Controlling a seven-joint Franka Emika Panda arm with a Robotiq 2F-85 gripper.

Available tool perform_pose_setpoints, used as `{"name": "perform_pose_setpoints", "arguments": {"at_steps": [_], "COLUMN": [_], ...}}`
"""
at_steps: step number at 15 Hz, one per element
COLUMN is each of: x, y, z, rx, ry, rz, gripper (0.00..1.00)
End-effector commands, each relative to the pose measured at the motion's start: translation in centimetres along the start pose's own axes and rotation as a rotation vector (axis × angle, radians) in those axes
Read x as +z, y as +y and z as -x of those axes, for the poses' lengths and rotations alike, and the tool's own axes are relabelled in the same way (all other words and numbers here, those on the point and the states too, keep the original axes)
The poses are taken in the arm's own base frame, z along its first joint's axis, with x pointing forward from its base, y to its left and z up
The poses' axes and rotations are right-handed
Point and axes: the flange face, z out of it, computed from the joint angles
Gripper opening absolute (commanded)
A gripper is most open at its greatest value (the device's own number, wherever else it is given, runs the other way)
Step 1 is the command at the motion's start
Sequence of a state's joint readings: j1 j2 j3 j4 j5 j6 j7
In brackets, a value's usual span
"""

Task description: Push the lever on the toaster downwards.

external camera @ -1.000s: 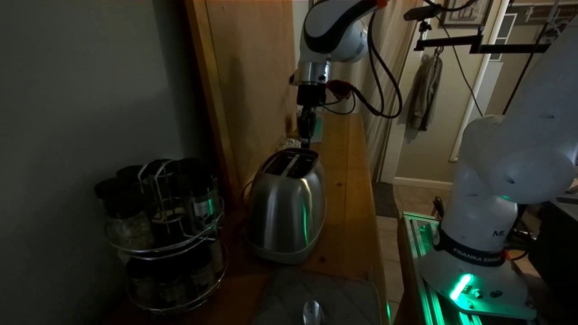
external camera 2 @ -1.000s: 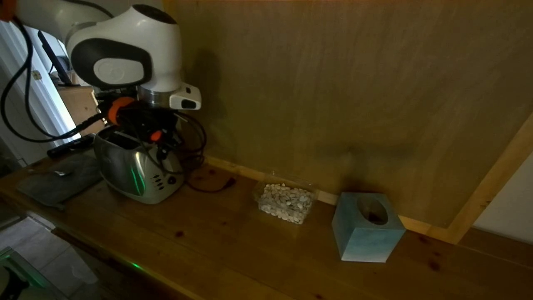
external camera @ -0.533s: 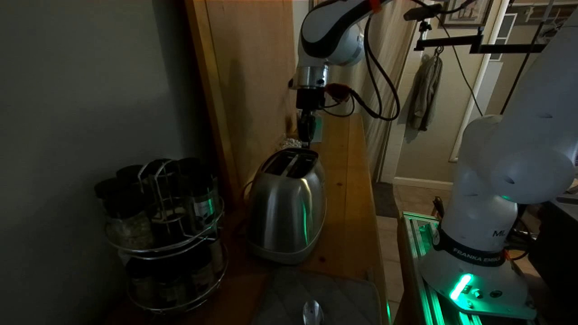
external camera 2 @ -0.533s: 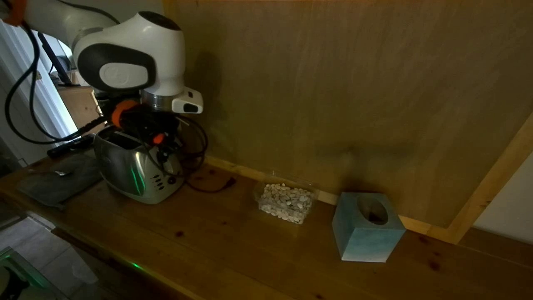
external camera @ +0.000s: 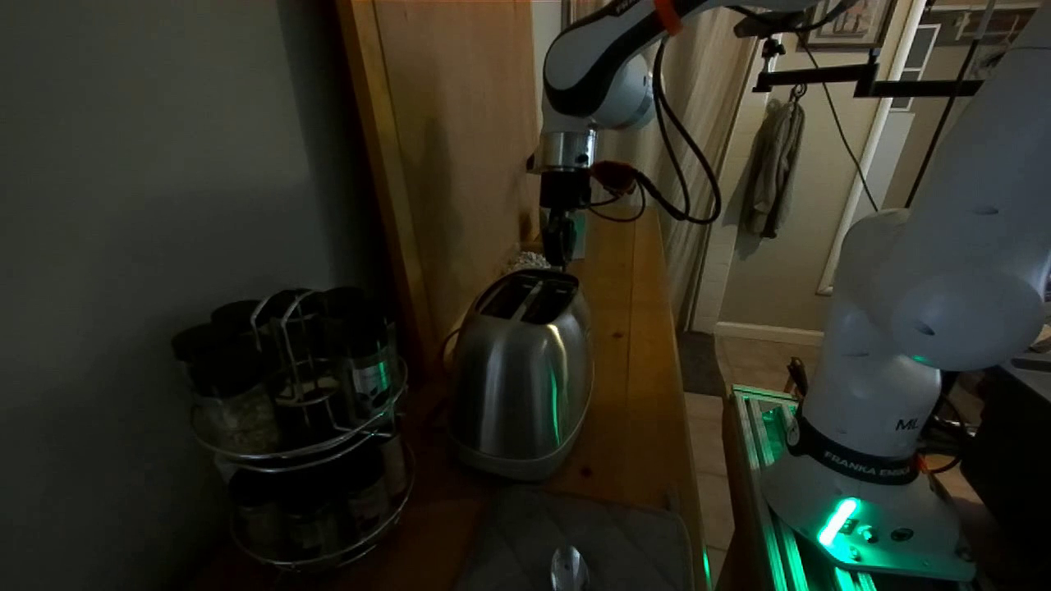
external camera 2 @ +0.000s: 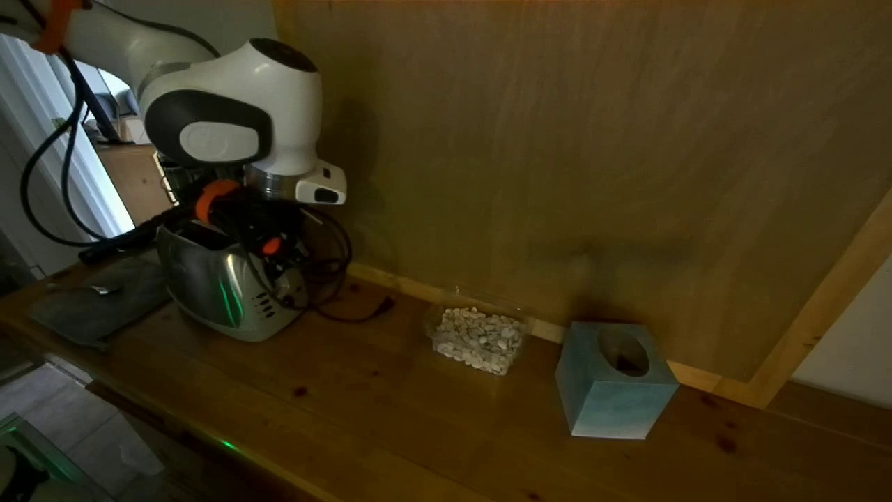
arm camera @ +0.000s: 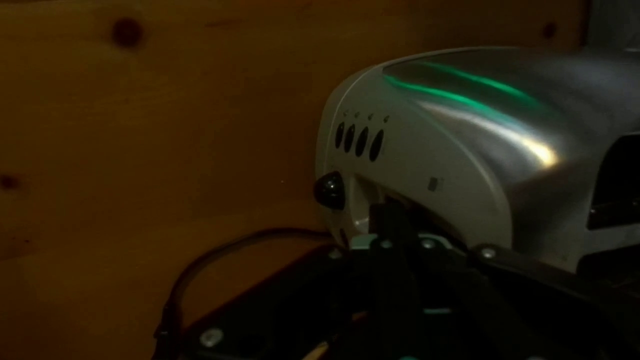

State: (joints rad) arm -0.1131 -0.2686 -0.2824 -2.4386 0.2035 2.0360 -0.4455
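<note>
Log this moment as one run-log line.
toaster: upright | end effector: shut, at toaster's button end | lever: hidden | press: unconfirmed

The grey wall [external camera: 164,164] and wooden counter [external camera 2: 418,425] are dimly lit.

Toaster [external camera: 521,386] — glossy metal, counter [external camera 2: 390,404] — wood
</note>
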Motion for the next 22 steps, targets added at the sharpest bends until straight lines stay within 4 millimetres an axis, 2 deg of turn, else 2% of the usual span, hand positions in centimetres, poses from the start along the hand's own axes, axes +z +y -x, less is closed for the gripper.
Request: {"name": "perform_pose_setpoints", "arguments": {"at_steps": [1, 8, 13, 22], "x": [0.7, 1.8, 3.0, 3.8], "y": [1.3, 2.8, 3.1, 3.9], "z": [-0.4, -0.3, -0.5, -0.5], "rx": [0.001, 0.008, 0.013, 0.030], "ry": [0.004, 0.007, -0.018, -0.031], "rz": [-0.084, -0.157, -0.156, -0.220], "gripper": [0.00, 0.00, 0.00, 0.00]}}
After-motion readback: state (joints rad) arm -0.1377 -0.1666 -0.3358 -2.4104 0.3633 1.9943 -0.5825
